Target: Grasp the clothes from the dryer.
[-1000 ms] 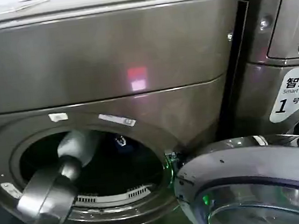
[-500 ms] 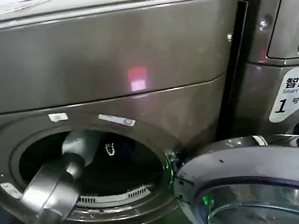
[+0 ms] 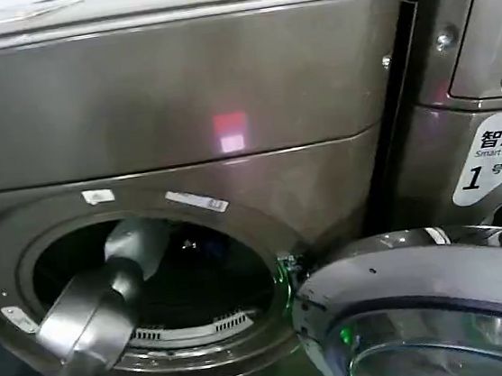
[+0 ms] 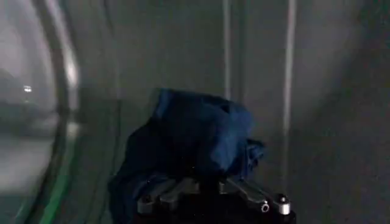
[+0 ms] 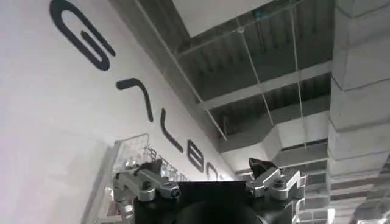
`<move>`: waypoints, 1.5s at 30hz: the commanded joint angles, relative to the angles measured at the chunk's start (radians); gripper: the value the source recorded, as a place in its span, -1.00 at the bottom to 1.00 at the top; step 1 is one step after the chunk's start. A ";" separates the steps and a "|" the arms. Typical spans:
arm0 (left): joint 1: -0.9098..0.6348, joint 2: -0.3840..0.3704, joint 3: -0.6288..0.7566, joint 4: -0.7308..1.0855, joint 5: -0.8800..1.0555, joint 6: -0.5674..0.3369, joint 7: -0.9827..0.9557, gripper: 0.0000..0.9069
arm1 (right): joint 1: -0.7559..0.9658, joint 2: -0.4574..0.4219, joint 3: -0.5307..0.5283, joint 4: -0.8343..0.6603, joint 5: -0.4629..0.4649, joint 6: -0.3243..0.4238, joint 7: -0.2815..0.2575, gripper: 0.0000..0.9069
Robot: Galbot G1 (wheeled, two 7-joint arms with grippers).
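The left arm reaches from the lower left of the head view through the round porthole of the dryer point(image 3: 179, 114), its forearm crossing the lower left rim of the drum mouth and its wrist deep in the dark drum. In the left wrist view the left gripper point(image 4: 210, 192) sits right at the clothes point(image 4: 195, 146), a small bundle of dark blue fabric lying against the drum's curved wall. The fingers point(image 4: 244, 192) are spread fairly wide around the base of the bundle, their metal tips touching or just under the cloth; whether they actually clamp the fabric cannot be told. The dryer door point(image 3: 429, 313) hangs swung open at the lower right of the head view, beside a second machine point(image 3: 475, 81) with a white sticker. The right gripper point(image 5: 210, 182) is parked away from the dryer, pointing up toward a white wall and ceiling, its jaws spread wide and holding nothing
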 commanded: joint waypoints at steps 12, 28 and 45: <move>0.572 -0.026 -0.596 -0.819 -0.529 0.027 -0.854 -1.00 | 0.004 -0.005 0.003 -0.007 -0.003 0.009 -0.013 1.00; 0.774 -0.068 -0.639 -1.023 -0.523 -0.089 -0.930 -1.00 | -0.030 -0.017 0.035 -0.036 -0.005 0.041 0.000 1.00; 0.757 -0.074 -0.620 -0.995 -0.506 -0.095 -0.914 -1.00 | -0.025 -0.007 0.051 -0.048 -0.029 0.029 -0.001 1.00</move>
